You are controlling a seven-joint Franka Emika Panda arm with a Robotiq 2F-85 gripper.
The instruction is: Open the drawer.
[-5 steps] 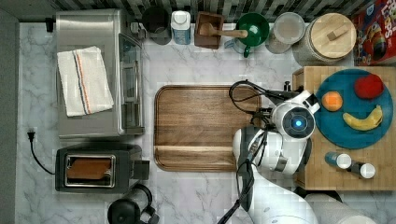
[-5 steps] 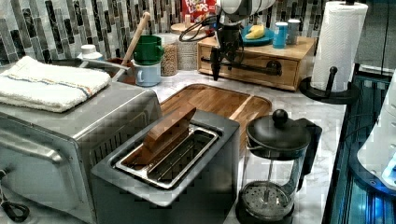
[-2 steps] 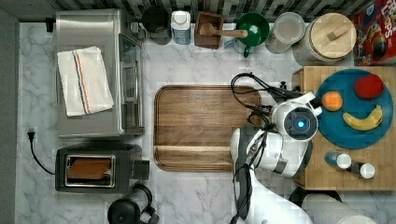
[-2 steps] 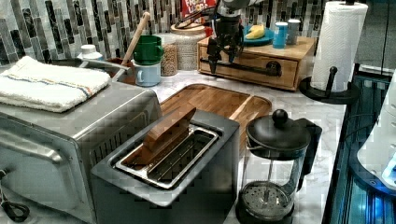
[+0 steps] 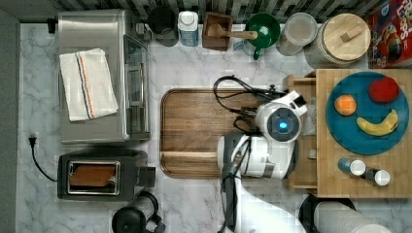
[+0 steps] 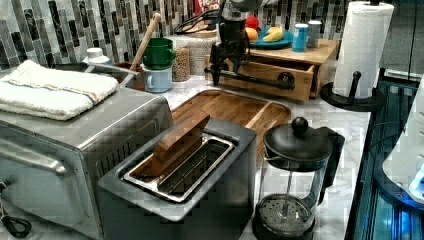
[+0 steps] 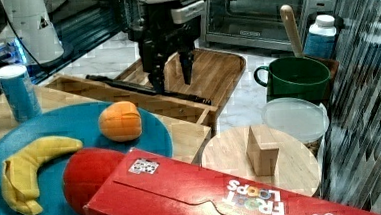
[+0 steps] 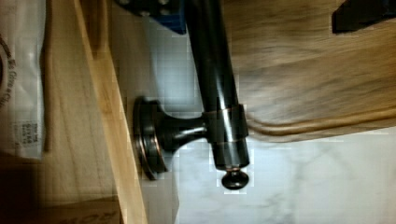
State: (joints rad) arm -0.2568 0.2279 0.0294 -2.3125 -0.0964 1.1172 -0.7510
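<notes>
The light wood drawer (image 5: 303, 170) stands partly pulled out of its box toward the top view's left, over the edge of the walnut tray. Its long black bar handle (image 7: 127, 87) runs along the front (image 6: 270, 80). My gripper (image 7: 172, 79) hangs over the handle near one end, open, with one finger on each side of the bar. In the wrist view the bar (image 8: 215, 79) and its round mount (image 8: 154, 135) pass right beside the blue finger pad (image 8: 173, 21), and the other finger (image 8: 364, 14) stands well apart. The left view has the gripper (image 6: 227, 70) at the handle's far end.
The walnut tray (image 5: 194, 131) lies directly in front of the drawer. A blue plate (image 5: 369, 141) with fruit and two small jars sit on the drawer box. A toaster oven (image 5: 97, 77), toaster (image 5: 97, 174), French press (image 6: 295, 170), paper towel roll (image 6: 362, 45) and green mug (image 5: 262, 29) ring the counter.
The drawer has slid out of its box toward the top view's left, and my gripper has moved the same way with the handle between its fingers.
</notes>
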